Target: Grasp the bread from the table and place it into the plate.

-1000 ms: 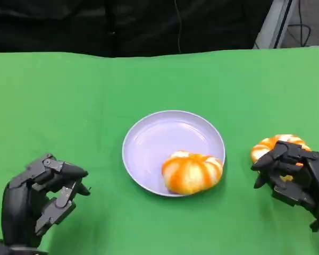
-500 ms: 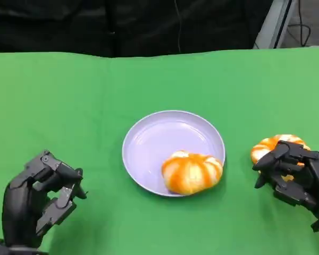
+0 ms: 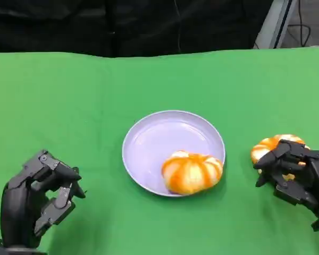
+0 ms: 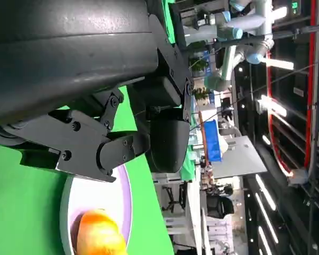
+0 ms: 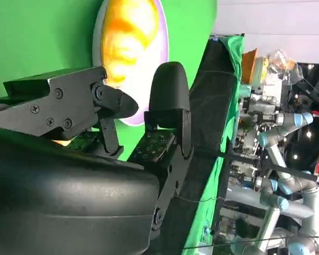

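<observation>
Bread on the plate, second bun under the right hand

Bread shows in two places on the green bench. One orange-and-white bun lies inside the pale plate, at its near right edge. A second bun sits on the bench well to the right of the plate. The right hand is at this second bun, its fingers curled over the near side; whether they actually grip it cannot be told. The left hand hovers at the near left, well apart from the plate, its fingers curled inward and holding nothing.
</observation>
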### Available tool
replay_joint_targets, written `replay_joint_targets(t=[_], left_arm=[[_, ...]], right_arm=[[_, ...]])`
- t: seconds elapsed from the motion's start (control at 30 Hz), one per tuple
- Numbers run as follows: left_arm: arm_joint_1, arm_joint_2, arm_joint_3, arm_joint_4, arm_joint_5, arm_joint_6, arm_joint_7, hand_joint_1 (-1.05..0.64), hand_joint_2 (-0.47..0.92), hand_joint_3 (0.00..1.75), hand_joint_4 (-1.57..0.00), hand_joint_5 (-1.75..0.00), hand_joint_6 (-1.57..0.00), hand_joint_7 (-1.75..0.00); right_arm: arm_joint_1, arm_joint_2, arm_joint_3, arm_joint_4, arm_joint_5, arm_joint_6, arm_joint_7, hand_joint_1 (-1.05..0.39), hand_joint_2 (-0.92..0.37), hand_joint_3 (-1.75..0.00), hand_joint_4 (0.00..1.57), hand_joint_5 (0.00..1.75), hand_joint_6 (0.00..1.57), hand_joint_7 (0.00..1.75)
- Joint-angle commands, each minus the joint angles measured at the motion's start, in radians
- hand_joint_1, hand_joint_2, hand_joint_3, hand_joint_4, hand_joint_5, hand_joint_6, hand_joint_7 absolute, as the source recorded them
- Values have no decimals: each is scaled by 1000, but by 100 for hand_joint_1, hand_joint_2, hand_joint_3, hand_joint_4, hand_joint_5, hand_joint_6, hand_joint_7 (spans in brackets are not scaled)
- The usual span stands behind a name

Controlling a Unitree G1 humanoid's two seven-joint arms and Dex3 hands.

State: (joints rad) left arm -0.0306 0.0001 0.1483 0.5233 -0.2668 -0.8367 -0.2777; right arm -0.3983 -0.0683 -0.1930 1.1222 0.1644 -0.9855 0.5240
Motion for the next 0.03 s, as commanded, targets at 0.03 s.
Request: replay_joint_targets(t=[0.03], left_arm=[[13, 10, 10, -19, -5, -13, -12, -10, 84, 69, -77, -175, -72, -147]], right_arm=[[-15, -13, -7, 1, 9, -3, 2, 6, -86, -60, 85, 140, 90, 97]])
